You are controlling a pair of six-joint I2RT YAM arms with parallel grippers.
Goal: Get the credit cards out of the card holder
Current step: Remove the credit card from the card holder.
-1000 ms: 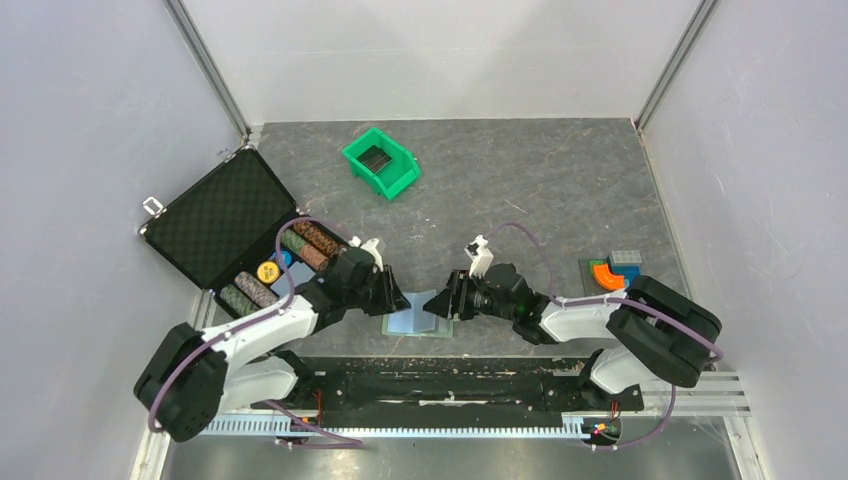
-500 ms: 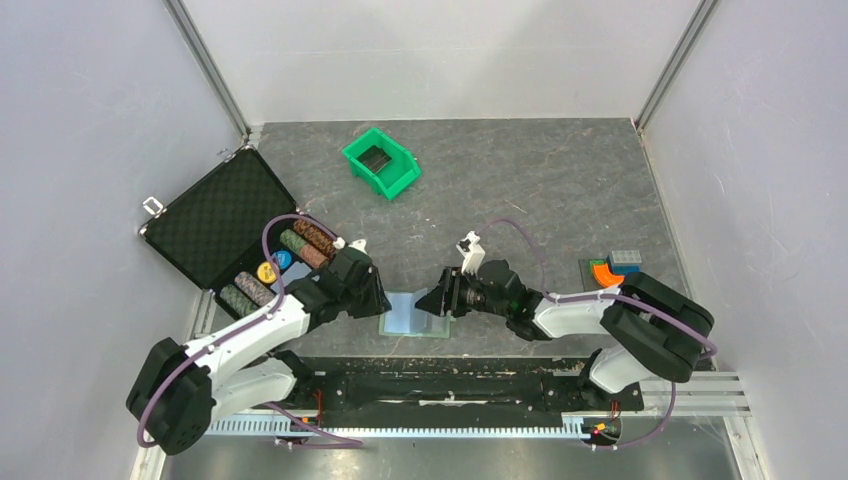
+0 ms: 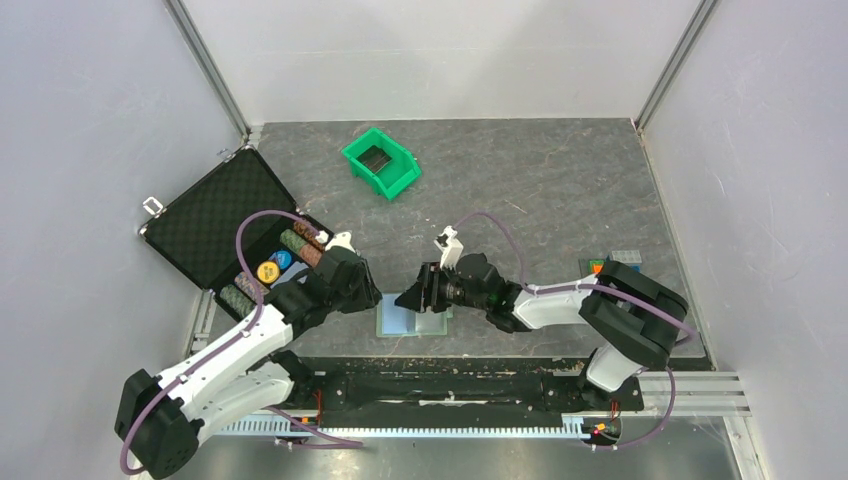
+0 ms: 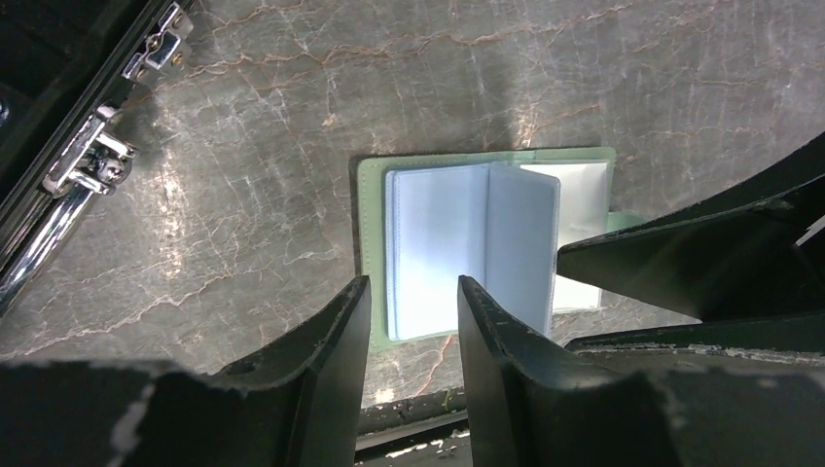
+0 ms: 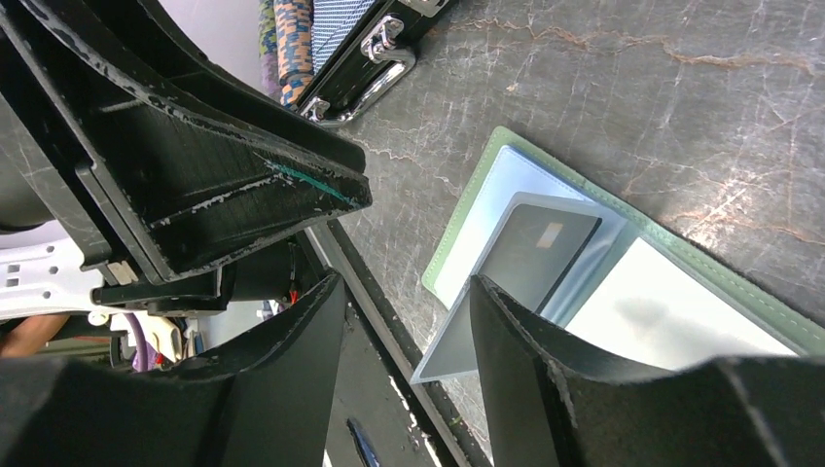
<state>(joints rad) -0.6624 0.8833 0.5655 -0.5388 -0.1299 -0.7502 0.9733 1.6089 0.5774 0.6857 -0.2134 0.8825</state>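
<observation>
At the table's [image 3: 560, 190] near edge, btwn the two arms, the card holder [image 3: 410, 322] lies spread open, one clear sleeve [image 4: 520, 243] standing up w/ a dark credit card [image 5: 540, 255] tucked inside. The left gripper [image 4: 414, 284] hovers at its left side, jaws parted, gripping nothing. The right gripper [image 5: 409, 282] hangs by the sleeve, likewise parted & empty. An open black case [image 3: 215, 220] w/ poker chips [image 3: 300, 246] sits left.

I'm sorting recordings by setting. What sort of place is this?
Probably a robot lab test cell: plain white walls on metal framing enclose the table, two arms are mounted at its near edge, and props like a green bin and poker-chip case lie about.
</observation>
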